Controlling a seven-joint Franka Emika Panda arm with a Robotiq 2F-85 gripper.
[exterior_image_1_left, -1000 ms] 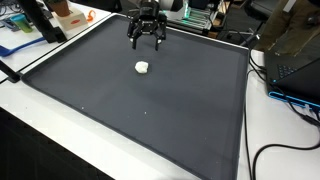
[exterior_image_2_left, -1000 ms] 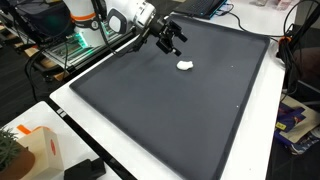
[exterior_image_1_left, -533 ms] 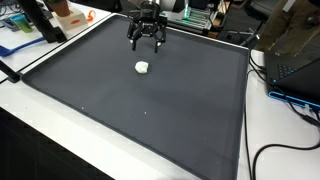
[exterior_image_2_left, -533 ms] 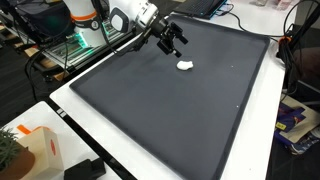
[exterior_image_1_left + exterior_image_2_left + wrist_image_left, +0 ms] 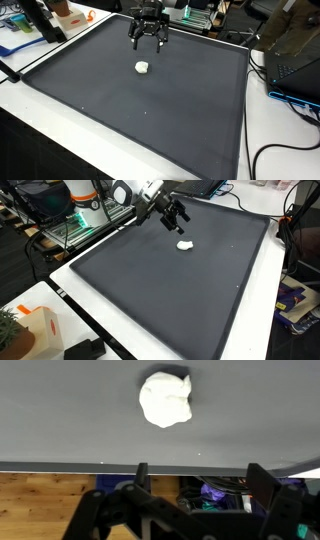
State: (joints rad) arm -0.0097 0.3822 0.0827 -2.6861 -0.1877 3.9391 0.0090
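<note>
Hand shifted slightly sideways, jaws spread, white crumpled lump on grey mat

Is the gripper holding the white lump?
No, the gripper hangs open above the dark mat, and the white lump lies on the mat, well clear of it.

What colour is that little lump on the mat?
The lump is white; wrist view shows it best.

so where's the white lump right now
In both exterior views the white lump lies on the dark mat near its middle, apart from the open jaws.
</note>
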